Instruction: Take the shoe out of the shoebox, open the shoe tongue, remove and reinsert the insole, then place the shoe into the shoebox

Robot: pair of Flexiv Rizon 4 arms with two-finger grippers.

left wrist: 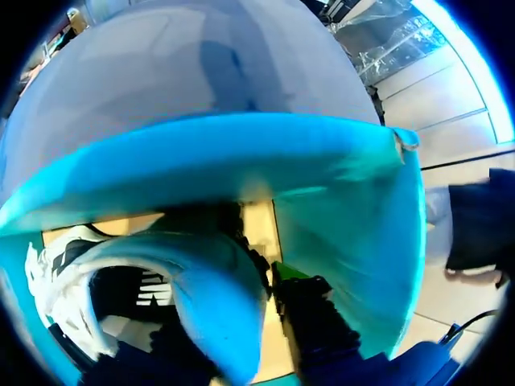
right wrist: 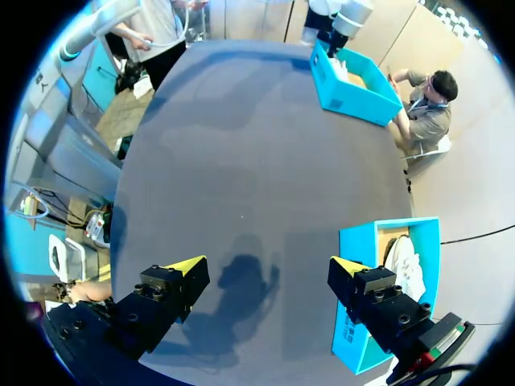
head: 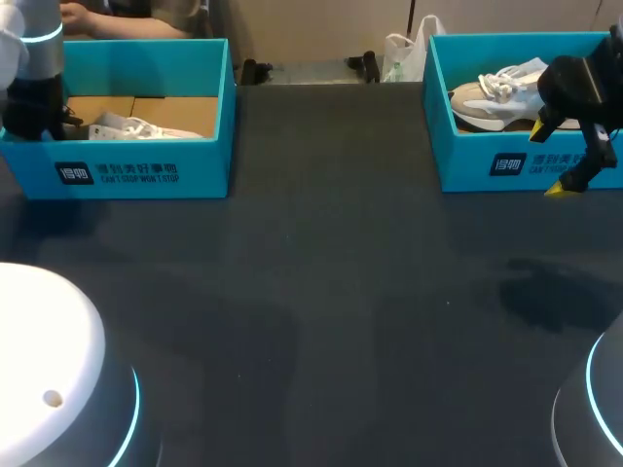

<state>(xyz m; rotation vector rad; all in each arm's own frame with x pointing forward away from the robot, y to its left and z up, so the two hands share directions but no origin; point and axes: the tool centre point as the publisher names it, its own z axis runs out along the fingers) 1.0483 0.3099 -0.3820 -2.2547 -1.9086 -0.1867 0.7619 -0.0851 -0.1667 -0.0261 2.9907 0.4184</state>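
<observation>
White shoe [head: 136, 127] lying in teal cardboard shoebox [head: 146, 167], left gripper [head: 41, 122] sitting inside beside it, grip impossible to tell, right gripper [right wrist: 267, 263] hovering spread wide above dark table [head: 321, 292], near second teal shoebox [head: 506, 163]

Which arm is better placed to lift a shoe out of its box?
Left. The left end effector is down inside the left shoebox beside the white shoe; the right end effector hangs open over the table, outside the right shoebox.
</observation>
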